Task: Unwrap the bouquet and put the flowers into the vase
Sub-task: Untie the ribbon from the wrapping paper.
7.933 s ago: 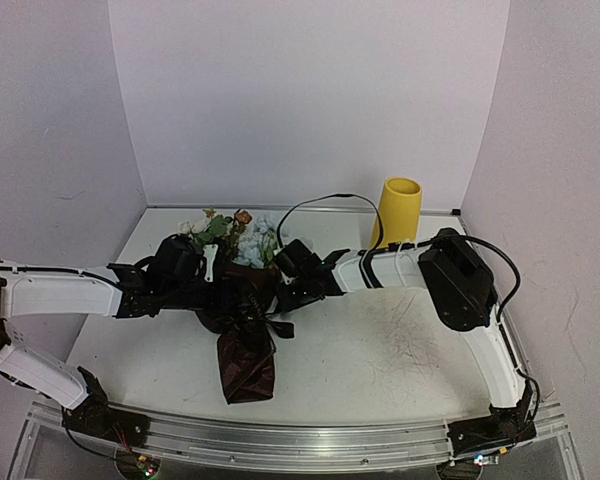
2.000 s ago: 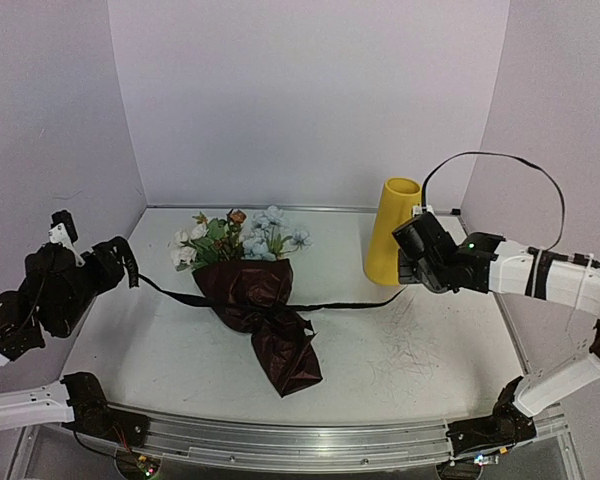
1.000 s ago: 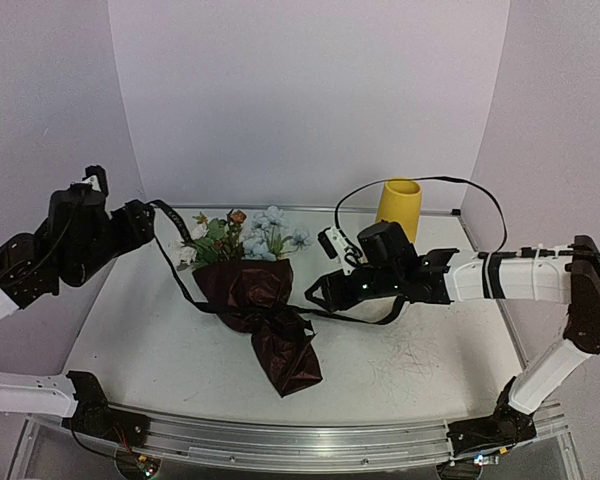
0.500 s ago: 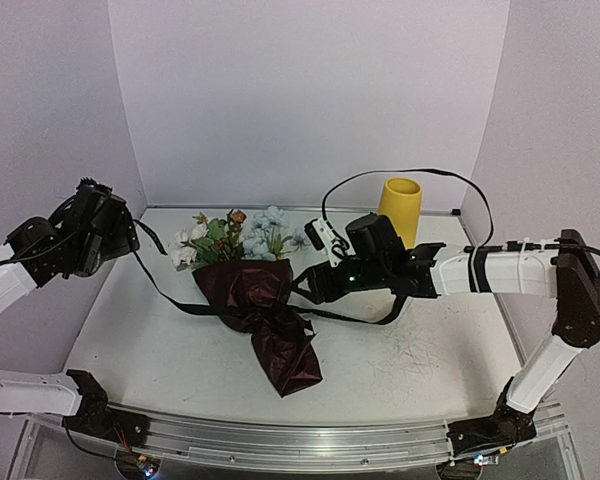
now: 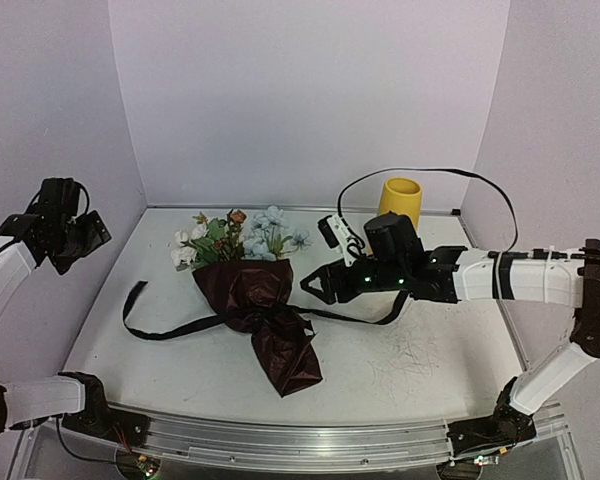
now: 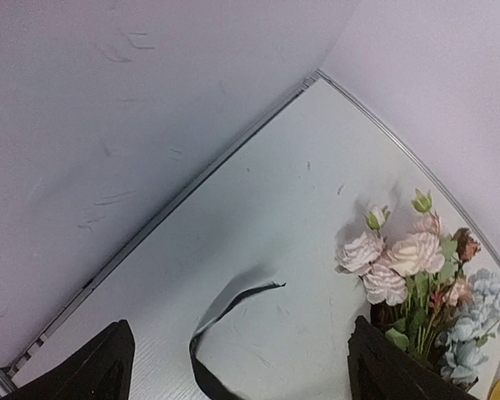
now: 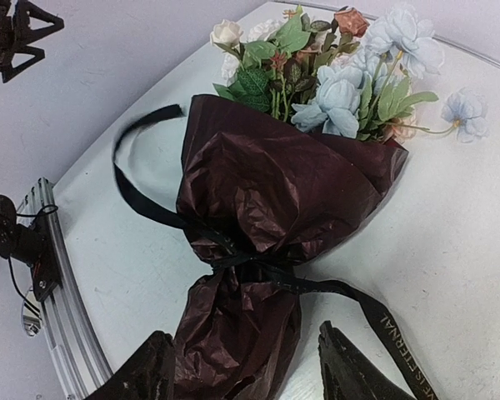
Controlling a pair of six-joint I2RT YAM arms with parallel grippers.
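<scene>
Top external: bouquet point(image 5: 255, 300) lies mid-table point(image 5: 430, 365), ribbon point(image 5: 170, 330) slack but knotted round it. Left hand point(image 5: 80, 232) spread wide, empty, up by the wall. Right hand point(image 5: 315, 284) half-spread, empty, just beside the bouquet. Risk: tugging the knot drags the whole bunch; right arm point(image 5: 500, 275) could topple the vase point(image 5: 401, 205) just behind it.

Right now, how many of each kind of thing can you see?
bouquet: 1
yellow vase: 1
black ribbon: 1
grippers: 2, the left gripper and the right gripper
Total: 5
</scene>
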